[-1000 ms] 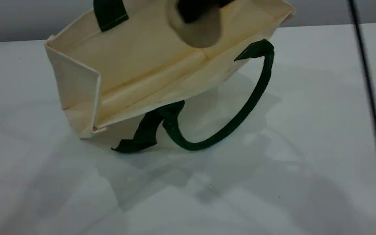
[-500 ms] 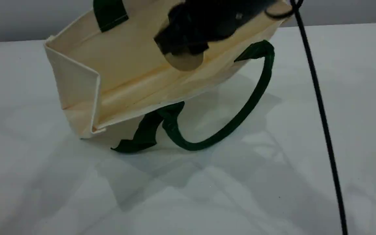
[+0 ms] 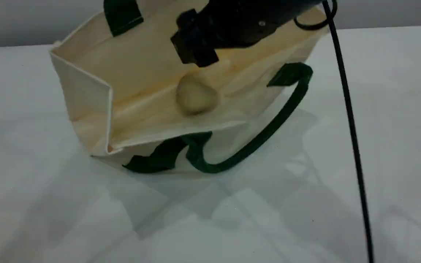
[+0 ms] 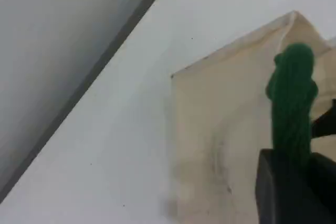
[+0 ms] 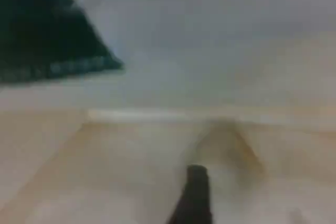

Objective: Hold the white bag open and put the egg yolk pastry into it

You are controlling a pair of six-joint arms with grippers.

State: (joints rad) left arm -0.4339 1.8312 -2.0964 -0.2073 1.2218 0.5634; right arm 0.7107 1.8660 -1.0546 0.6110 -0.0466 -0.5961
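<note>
The white bag (image 3: 86, 84) lies on its side on the table, its mouth gaping toward the scene camera. The egg yolk pastry (image 3: 196, 96), a tan ball, rests free on the bag's lower inner wall. Just above it, my right gripper (image 3: 196, 51) reaches into the mouth, open and holding nothing. The right wrist view is blurred, with one fingertip (image 5: 193, 195) over beige cloth. In the left wrist view my left gripper (image 4: 294, 182) is shut on the upper green rope handle (image 4: 291, 103), beside the bag's side wall (image 4: 220, 129). That gripper is outside the scene view.
The lower green rope handle (image 3: 269, 131) loops out on the table in front of the bag. A black cable (image 3: 349, 109) hangs from the right arm down the right side. The grey-white table (image 3: 49, 204) spreads all around.
The right gripper came down into the bag's mouth with the pastry, then let it go. The pastry dropped onto the lower inner wall. The bag's front edge sagged slightly.
</note>
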